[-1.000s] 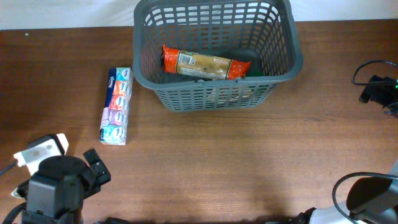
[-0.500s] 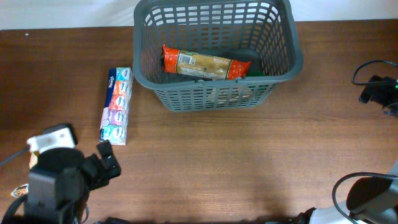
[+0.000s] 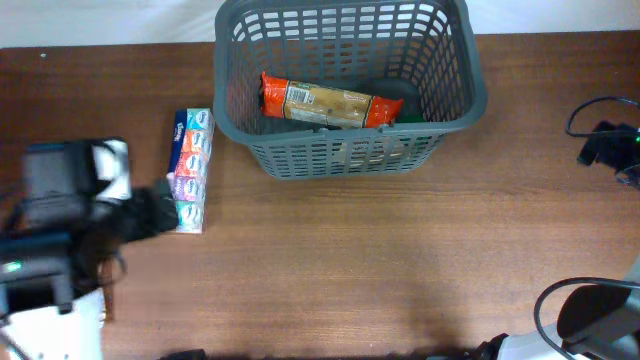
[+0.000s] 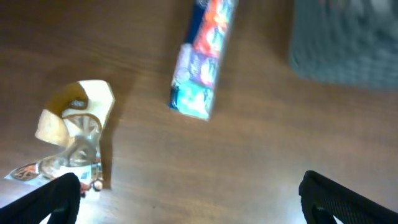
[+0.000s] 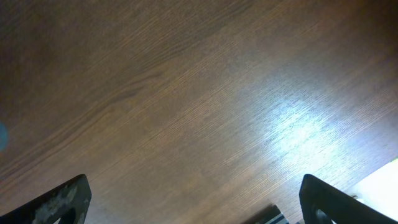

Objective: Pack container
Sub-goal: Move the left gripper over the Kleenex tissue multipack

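Left claw (image 4: 188, 186) spread wide, empty, above surface (image 3: 400, 260); container (image 3: 340, 155) sits at its 2 o'clock (overhead view), well apart. Right claw (image 5: 193, 186) likewise spread, empty.

From overhead we see the left arm (image 3: 60, 220) only as a dark smear, and the left gripper (image 3: 155, 212) blurs into the lower end of the colourful pack (image 3: 189, 170), so we cannot tell whether they touch. The top edge cuts off the far rim of the container (image 3: 350, 150). Inside it a dark green thing (image 3: 410, 114) lies mostly hidden behind the orange packet (image 3: 330, 102), whose label is too small to read. In the left wrist view we find the container a blurred grey patch, the pack's far end cropped, and a crumpled pale object (image 4: 74, 134) too blurred to name. Each wrist view shows only fingertips (image 4: 56, 199) at its bottom corners.
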You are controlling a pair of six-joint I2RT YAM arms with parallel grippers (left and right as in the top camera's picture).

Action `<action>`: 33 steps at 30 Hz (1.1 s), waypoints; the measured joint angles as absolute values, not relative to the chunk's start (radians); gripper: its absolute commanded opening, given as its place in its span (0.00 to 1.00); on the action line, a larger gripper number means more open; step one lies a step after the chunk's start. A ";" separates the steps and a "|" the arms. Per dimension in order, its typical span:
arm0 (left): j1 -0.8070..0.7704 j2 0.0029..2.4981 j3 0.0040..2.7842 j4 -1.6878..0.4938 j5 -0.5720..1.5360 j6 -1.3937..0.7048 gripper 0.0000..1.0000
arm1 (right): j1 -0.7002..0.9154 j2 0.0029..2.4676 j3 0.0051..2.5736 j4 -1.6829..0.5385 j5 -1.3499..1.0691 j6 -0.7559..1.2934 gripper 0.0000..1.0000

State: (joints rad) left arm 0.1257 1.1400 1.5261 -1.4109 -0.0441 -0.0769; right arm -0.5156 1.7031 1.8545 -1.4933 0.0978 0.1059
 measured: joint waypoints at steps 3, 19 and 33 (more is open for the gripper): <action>0.300 1.155 1.585 -1.360 0.102 -0.015 0.99 | -0.516 1.703 1.855 -1.493 0.098 0.106 0.99; 0.498 1.629 1.616 -1.327 0.460 0.144 1.00 | -0.516 1.703 1.855 -1.491 0.098 0.106 0.99; 0.290 1.650 1.616 -1.113 0.308 0.290 0.99 | -0.516 1.703 1.855 -1.491 0.098 0.105 0.99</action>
State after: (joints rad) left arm 0.2901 1.6497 1.6157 -1.1126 0.3084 0.2897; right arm -0.5156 1.7027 1.8545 -1.4910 0.0978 0.1055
